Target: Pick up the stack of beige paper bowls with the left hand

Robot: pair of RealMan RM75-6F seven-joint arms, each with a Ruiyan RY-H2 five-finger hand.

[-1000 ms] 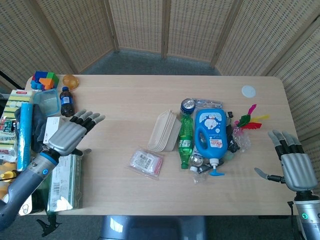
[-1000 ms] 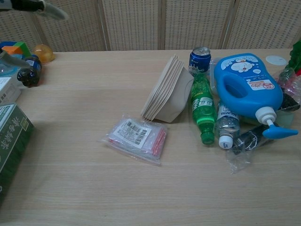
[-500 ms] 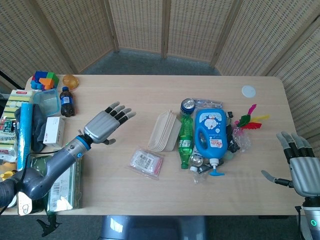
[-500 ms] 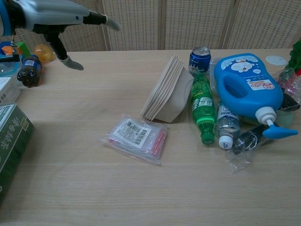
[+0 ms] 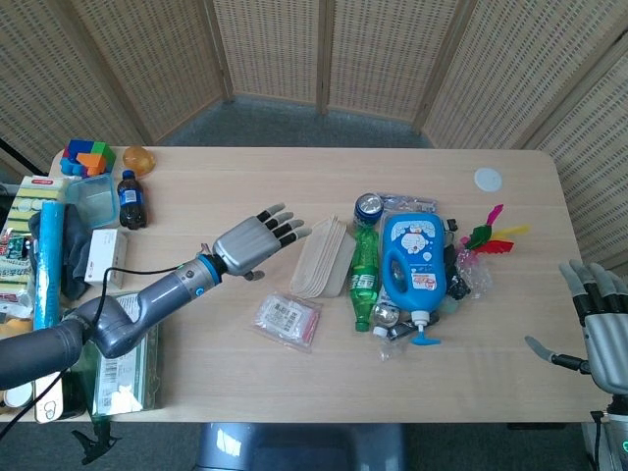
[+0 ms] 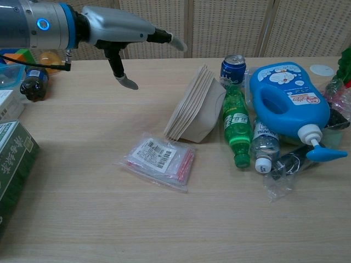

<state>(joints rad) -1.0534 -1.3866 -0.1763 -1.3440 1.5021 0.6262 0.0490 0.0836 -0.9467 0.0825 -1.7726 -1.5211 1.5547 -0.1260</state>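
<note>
Stack of beige paper bowls [image 5: 323, 257] lying on its side mid-table, leaning against the green bottle [image 5: 364, 277], long axis running toward and away from the robot. Left hand [image 5: 252, 243] just left of it, spread, empty, much nearer than right hand [image 5: 605, 332], also spread. Versus 0.5 s earlier: left hand closer to stack; bowls unmoved.

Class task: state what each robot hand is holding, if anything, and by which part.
Nothing is held. The left robot hand is open beside the bowl stack; the right robot hand is open too.
</note>
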